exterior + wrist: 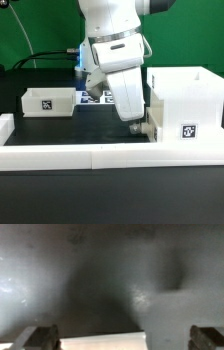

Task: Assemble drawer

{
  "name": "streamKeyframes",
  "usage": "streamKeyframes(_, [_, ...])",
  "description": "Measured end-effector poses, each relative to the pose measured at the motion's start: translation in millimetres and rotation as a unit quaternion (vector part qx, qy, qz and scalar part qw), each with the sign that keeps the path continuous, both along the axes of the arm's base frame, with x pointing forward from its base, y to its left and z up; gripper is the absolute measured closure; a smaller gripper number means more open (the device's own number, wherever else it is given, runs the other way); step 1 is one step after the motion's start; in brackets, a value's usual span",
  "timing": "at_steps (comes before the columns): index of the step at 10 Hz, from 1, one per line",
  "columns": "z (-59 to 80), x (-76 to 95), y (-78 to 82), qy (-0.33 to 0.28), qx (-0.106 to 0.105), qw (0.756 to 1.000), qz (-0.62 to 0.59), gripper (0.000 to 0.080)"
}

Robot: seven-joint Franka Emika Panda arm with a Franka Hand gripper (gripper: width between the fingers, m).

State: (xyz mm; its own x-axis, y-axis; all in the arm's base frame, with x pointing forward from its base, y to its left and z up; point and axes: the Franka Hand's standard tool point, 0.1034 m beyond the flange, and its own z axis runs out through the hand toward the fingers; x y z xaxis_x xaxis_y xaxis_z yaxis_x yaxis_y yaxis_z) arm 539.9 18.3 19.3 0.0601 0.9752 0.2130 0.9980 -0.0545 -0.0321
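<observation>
Drawer shell (185, 95), a tall white box open on top, with a black-and-white square tag (187, 130) low on its front, stands just beside the claw (136, 123), on the exterior view's right of it. The fingers (40, 338) are spread apart, clamping nothing, with a blurred white strip (100, 344) between their tips. A low white tray (48, 100), tagged too, sits well apart on the claw's other side. Behind the claw lies the marker board (89, 99)

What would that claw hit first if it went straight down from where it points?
Most likely the dark table: the open gripper points down at bare tabletop beside the box shell, though depth is unclear.
</observation>
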Motion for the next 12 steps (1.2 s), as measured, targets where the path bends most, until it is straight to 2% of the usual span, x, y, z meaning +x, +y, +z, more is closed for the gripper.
streamKeyframes(3, [6.7, -0.1, -31.6, -0.004, -0.006, 1.000, -0.025, 0.0150])
streamKeyframes(7, [25.9, -25.1, -80.8, -0.004, -0.019, 0.998, -0.061, 0.0150])
streamKeyframes(9, [30.5, -29.7, -91.0, 0.002, -0.022, 0.997, -0.069, 0.0150])
streamKeyframes(12, [29.7, -32.3, -90.5, 0.010, -0.020, 0.997, -0.069, 0.0150])
